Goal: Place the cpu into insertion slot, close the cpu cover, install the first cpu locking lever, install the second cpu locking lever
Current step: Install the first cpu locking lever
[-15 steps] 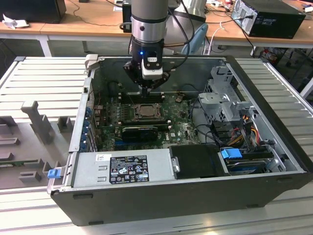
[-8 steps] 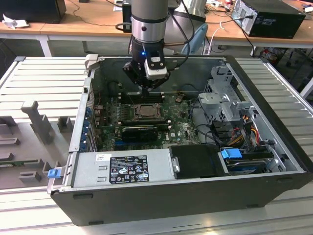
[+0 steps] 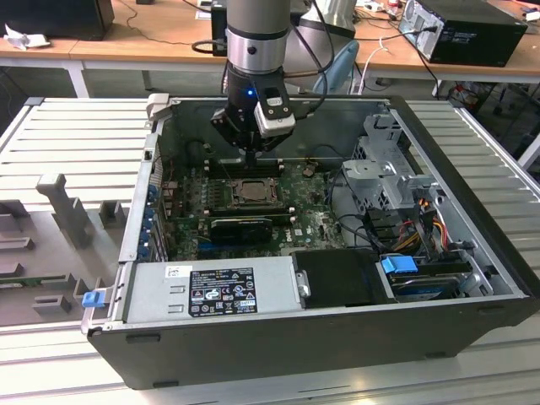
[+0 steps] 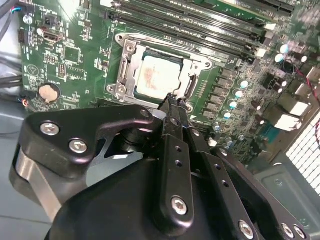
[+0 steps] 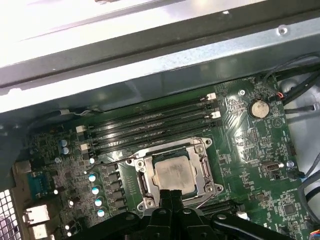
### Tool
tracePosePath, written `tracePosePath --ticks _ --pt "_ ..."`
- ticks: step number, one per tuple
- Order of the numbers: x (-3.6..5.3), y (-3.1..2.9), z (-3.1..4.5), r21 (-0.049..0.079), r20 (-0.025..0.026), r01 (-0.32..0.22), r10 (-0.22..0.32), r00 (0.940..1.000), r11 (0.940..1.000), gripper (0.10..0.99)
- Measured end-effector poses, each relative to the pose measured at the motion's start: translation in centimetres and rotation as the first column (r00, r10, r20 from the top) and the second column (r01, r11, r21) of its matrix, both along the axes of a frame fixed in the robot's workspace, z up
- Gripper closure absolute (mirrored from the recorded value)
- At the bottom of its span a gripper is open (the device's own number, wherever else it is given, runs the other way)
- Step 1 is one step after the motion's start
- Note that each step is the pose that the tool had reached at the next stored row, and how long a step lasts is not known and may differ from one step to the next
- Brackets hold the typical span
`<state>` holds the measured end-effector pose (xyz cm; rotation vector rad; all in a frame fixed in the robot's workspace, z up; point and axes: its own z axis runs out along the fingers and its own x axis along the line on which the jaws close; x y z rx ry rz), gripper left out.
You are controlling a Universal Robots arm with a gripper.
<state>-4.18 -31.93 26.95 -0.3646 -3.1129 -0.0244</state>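
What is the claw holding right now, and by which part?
Nothing that shows: the claw is shut at the rim of the slot; the cpu lies inside.

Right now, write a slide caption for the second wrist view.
Shut gripper beside the insertion slot, cpu seated inside.

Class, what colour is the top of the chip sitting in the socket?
The chip is pale silvery-beige on top, clearest in the second wrist view.

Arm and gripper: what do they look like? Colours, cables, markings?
The arm is a silver-grey tube with black rings and a small blue light at the wrist. A pale camera box and a black cable ride there. The gripper is black, with linkages, slim fingers, silver screws.
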Motion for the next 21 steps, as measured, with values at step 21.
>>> tracePosePath --ticks 21 --pt "-0.76 0.00 0.00 0.000 0.0000 -0.291 0.291 0.9568 0.9568 0.980"
